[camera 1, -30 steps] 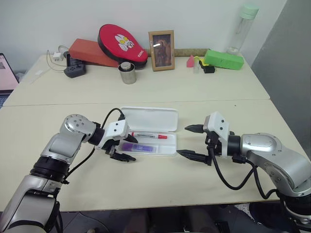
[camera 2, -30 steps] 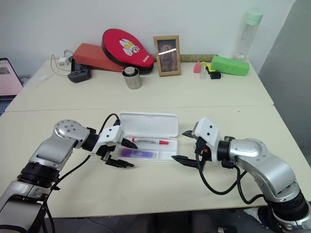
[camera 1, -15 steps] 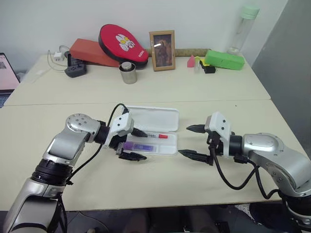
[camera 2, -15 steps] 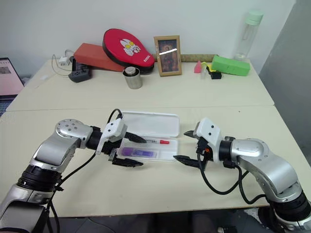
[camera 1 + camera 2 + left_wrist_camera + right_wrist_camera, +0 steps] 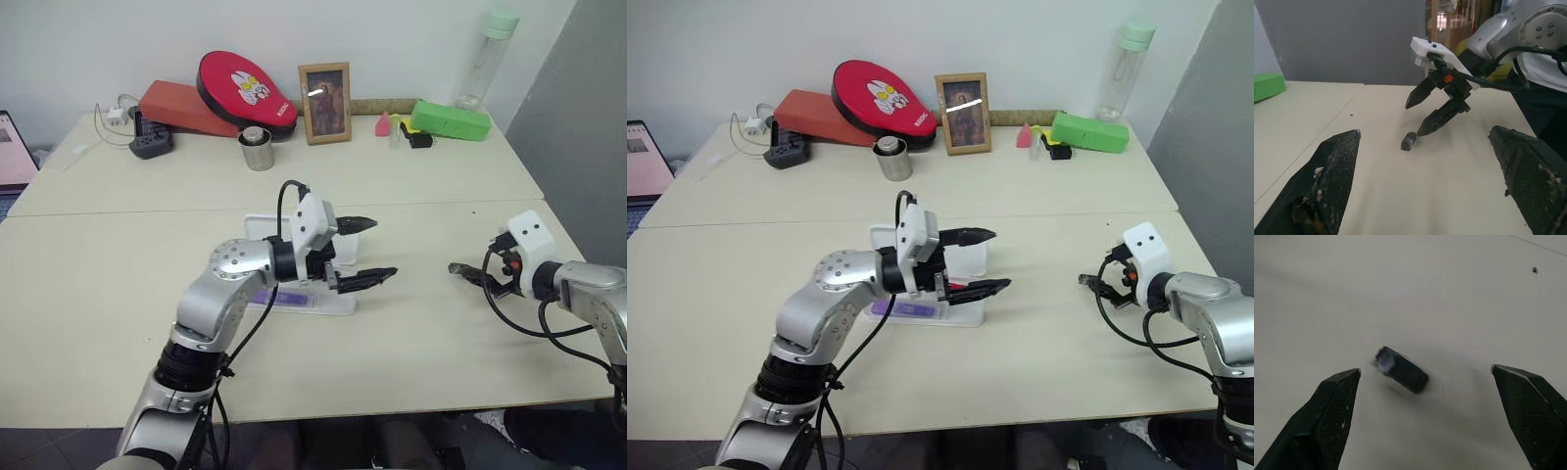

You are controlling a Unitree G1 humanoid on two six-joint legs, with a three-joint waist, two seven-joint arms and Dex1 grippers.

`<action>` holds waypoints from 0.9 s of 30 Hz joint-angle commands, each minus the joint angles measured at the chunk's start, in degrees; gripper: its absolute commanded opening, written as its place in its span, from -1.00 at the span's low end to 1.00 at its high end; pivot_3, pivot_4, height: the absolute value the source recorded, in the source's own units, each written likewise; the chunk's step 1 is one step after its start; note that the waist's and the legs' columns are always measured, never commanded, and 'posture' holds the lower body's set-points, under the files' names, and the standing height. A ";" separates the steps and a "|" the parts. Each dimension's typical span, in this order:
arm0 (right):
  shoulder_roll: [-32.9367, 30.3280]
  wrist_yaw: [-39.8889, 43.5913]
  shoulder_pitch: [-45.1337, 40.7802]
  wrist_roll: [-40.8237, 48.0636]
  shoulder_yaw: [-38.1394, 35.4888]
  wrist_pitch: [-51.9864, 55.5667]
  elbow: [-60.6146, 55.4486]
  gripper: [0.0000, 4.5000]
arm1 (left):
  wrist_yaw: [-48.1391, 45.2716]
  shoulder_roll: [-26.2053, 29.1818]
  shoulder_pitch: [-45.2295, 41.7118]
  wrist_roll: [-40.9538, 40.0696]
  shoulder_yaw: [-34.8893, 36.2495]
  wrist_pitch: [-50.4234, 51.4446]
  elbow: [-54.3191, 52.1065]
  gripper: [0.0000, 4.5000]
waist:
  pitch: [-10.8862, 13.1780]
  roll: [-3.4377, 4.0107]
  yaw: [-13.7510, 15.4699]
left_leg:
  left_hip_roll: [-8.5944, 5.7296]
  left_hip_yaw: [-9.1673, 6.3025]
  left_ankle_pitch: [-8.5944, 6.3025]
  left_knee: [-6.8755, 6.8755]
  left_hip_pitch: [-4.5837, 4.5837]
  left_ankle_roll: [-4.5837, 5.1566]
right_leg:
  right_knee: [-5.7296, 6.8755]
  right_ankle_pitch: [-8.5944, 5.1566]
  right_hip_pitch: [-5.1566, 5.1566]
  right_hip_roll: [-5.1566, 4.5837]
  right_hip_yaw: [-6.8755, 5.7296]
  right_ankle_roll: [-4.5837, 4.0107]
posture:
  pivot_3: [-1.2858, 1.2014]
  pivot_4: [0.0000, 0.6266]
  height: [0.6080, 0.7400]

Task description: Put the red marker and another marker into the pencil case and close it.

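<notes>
Far left, back of the tabletop [image 5: 118, 323]: a black power adapter [image 5: 151, 143] with white cables, then a red block [image 5: 181, 106] with a red oval pad [image 5: 247, 88] leaning on it.
Back centre: a small metal cup [image 5: 259, 148] and a framed picture [image 5: 326, 102] standing upright.
Pencil case [image 5: 968, 258]: lies open on the front half of the tabletop, lid folded back away from me, partly hidden behind the left arm.
Purple marker [image 5: 906, 308]: lies in the near part of the case tray, its barrel half covered by the arm.
Red marker [image 5: 956, 287]: only its red end peeps out in the tray, right behind the lower finger of the left gripper.
Left gripper [image 5: 366, 251]: reaches level across the case, pointing to the right; its fingers stand wide apart, one above the other, with nothing between them.
Small dark piece [image 5: 1400, 369]: a short, stubby black thing lying alone on the bare tabletop, just ahead of the right gripper; I cannot tell what it is.
Right gripper [image 5: 1421, 114]: well to the right of the case, tilted down toward the tabletop; fingers spread wide and empty, one tip close beside the dark piece.
Back right: a green box [image 5: 451, 119], small pink and yellow items [image 5: 388, 123] beside it, and a clear bottle [image 5: 487, 59] with a pale green cap.
</notes>
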 commanded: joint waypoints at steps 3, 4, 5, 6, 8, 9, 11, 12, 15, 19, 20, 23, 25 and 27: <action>2.27 1.14 -1.92 -1.66 1.82 -4.15 3.72 1.00 | 2.20 -2.33 -1.70 1.09 -1.79 -2.56 -0.04 0.99 | 0.00 0.00 0.04 | 0.00 0.01 0.00 0.00 -0.01 0.00 | 0.00 0.00 0.00 0.00 0.01 0.00 | 0.03 -0.52 1.00; 2.52 2.08 -1.81 -1.43 1.95 -5.12 3.94 1.00 | 2.31 -2.40 -1.78 1.26 -1.83 -2.70 0.13 0.99 | 0.00 0.00 0.11 | 0.00 0.01 0.00 0.01 -0.01 0.00 | 0.00 0.00 0.00 0.00 0.01 0.00 | 0.03 -0.52 1.00; 2.69 3.02 -1.73 -1.17 2.19 -5.80 4.28 1.00 | 2.36 -2.38 -1.85 1.39 -1.82 -2.88 0.36 0.99 | 0.00 0.00 0.14 | -0.01 0.00 0.00 0.01 -0.03 0.00 | -0.01 0.00 0.00 -0.01 -0.01 0.00 | 0.03 -0.52 1.00; 2.63 3.81 -1.69 -1.46 2.89 -6.73 4.94 1.00 | 2.33 -2.33 -1.87 1.42 -1.79 -3.17 0.58 0.99 | 0.00 0.00 0.14 | -0.01 0.00 0.00 0.01 -0.04 -0.01 | -0.02 0.00 0.00 -0.02 -0.01 0.00 | 0.03 -0.52 1.00; 2.95 4.55 -2.02 -2.18 3.82 -8.36 6.69 1.00 | 2.22 -2.31 -1.99 1.29 -1.78 -3.48 0.85 0.99 | 0.00 0.00 0.14 | -0.02 0.01 0.00 0.01 -0.05 -0.01 | -0.04 0.00 0.00 -0.02 0.00 0.01 | 0.03 -0.52 1.00; 3.54 4.70 -2.51 -2.32 4.03 -8.93 8.24 1.00 | 1.97 -2.35 -1.94 0.74 -1.70 -3.27 0.64 0.99 | 0.00 0.00 0.16 | -0.03 0.00 0.00 0.01 -0.05 -0.01 | -0.04 0.00 0.00 -0.04 -0.01 0.01 | 0.03 -0.52 1.00; 4.20 5.24 -3.33 -2.78 4.58 -9.92 11.00 1.00 | 1.71 -2.27 -1.81 0.17 -1.74 -2.91 0.10 0.99 | 0.00 0.01 0.13 | -0.02 0.01 0.00 0.02 -0.04 -0.01 | -0.04 0.00 0.00 -0.04 -0.01 0.01 | 0.03 -0.52 1.00; 4.22 5.50 -3.59 -3.41 5.02 -10.58 12.15 1.00 | 1.75 -2.20 -1.79 0.11 -1.75 -2.76 0.01 0.99 | 0.00 0.01 0.11 | -0.03 0.01 0.00 0.02 -0.04 -0.01 | -0.03 0.00 0.00 -0.04 0.00 0.01 | 0.03 -0.52 1.00; 4.26 6.16 -4.14 -4.19 5.37 -11.56 13.91 0.84 | 1.87 -2.00 -1.82 0.26 -1.71 -2.72 0.19 1.00 | -0.01 0.02 0.08 | -0.01 0.02 0.01 0.02 -0.02 -0.01 | -0.02 0.00 0.01 -0.04 -0.01 0.01 | 0.03 -0.52 1.00; 4.47 6.27 -4.59 -4.52 5.39 -11.71 14.84 0.45 | 2.28 -1.98 -1.75 0.33 -1.76 -2.39 0.02 1.00 | -0.01 0.02 0.11 | -0.03 0.02 0.01 0.03 -0.02 -0.01 | -0.03 0.00 0.03 -0.04 0.00 0.01 | 0.03 -0.52 1.00; 4.50 6.26 -4.66 -4.54 5.44 -11.67 14.89 0.36 | 2.31 -1.98 -1.73 0.33 -1.82 -2.37 -0.01 1.00 | -0.01 0.02 0.14 | -0.03 0.01 0.01 0.03 -0.02 -0.01 | -0.03 0.00 0.03 -0.05 -0.01 0.01 | 0.03 -0.52 1.00; 4.10 6.45 -4.47 -4.31 5.31 -11.00 14.00 0.01 | 2.39 -1.94 -1.76 0.45 -1.93 -2.21 -0.05 1.00 | -0.01 0.02 0.18 | -0.03 0.00 0.01 0.03 -0.03 -0.01 | -0.03 0.00 0.04 -0.05 -0.02 0.01 | 0.03 -0.52 1.00; 3.71 6.58 -4.24 -4.16 5.11 -10.55 13.33 -0.18 | 2.45 -2.00 -1.84 0.58 -1.89 -2.32 0.11 1.00 | -0.01 0.02 0.19 | -0.03 0.00 0.01 0.03 -0.03 -0.02 | -0.04 0.00 0.04 -0.06 -0.02 0.01 | 0.03 -0.52 1.00; 3.03 6.91 -3.90 -4.18 5.13 -10.03 12.56 -0.38 | 2.47 -2.09 -1.97 0.58 -1.90 -2.30 0.19 1.00 | -0.01 0.02 0.20 | -0.03 0.00 0.01 0.03 -0.03 -0.02 | -0.04 0.00 0.04 -0.06 -0.02 0.01 | 0.03 -0.52 1.00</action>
